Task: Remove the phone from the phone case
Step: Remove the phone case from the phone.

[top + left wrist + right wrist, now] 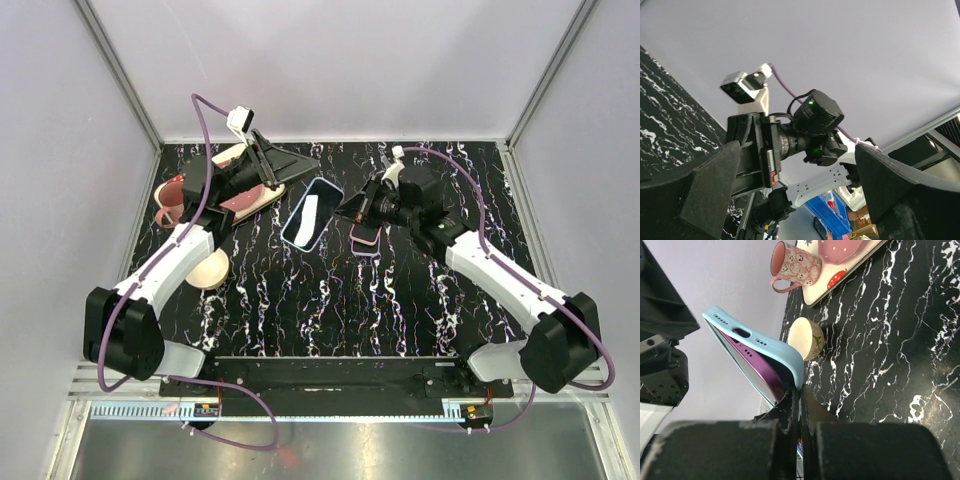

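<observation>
The light blue phone case (770,342) holds a purple phone (752,367), whose edge has come away from the case at one side. My right gripper (800,390) is shut on the case's edge and holds it tilted above the table. In the top view the case (310,220) is at the table's middle, with the right gripper (352,207) at its right end. My left gripper (280,160) is open and empty, raised at the back left, apart from the case. In the left wrist view its fingers (700,190) frame only the right arm's wrist.
A tray (262,197) with a pink bowl and a pink mug (172,195) stand at the back left. A small cream bowl (210,268) sits left of centre. A dark, pink-edged thing (366,241) lies under the right gripper. Enclosure walls surround the black marbled table (330,300).
</observation>
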Controlling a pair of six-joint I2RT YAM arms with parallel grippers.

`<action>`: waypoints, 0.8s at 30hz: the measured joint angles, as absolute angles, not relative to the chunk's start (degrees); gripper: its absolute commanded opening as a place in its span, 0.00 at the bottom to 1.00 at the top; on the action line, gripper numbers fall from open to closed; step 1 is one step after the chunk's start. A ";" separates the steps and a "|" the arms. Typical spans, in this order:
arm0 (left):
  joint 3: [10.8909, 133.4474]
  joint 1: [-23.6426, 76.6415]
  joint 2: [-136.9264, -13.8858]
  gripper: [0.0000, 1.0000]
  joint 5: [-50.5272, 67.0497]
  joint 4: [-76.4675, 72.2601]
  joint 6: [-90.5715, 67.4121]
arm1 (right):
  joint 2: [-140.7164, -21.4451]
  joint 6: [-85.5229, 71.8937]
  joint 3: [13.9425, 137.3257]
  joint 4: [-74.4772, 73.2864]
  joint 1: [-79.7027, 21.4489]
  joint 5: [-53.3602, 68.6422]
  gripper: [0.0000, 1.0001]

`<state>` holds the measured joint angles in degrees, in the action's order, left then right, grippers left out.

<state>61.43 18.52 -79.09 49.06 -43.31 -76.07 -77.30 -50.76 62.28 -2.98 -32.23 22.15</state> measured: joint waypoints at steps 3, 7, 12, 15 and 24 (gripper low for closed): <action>60.05 18.09 -79.09 0.99 48.93 -41.98 -74.83 | -76.34 -50.46 62.28 -4.84 -32.18 20.80 0.00; 58.59 16.97 -79.13 0.99 48.80 -40.56 -74.48 | -75.22 -49.32 62.33 -7.46 -32.18 18.90 0.00; 58.48 15.03 -79.07 0.99 48.64 -36.77 -71.75 | -75.18 -47.18 62.57 -12.21 -32.18 16.12 0.00; 58.48 14.37 -78.87 0.99 48.12 -30.94 -67.48 | -75.18 -46.19 62.59 -14.06 -32.10 15.53 0.00; 58.26 14.44 -78.19 0.99 53.74 -10.00 -47.75 | -75.16 -45.12 63.40 -14.87 -30.17 18.70 0.00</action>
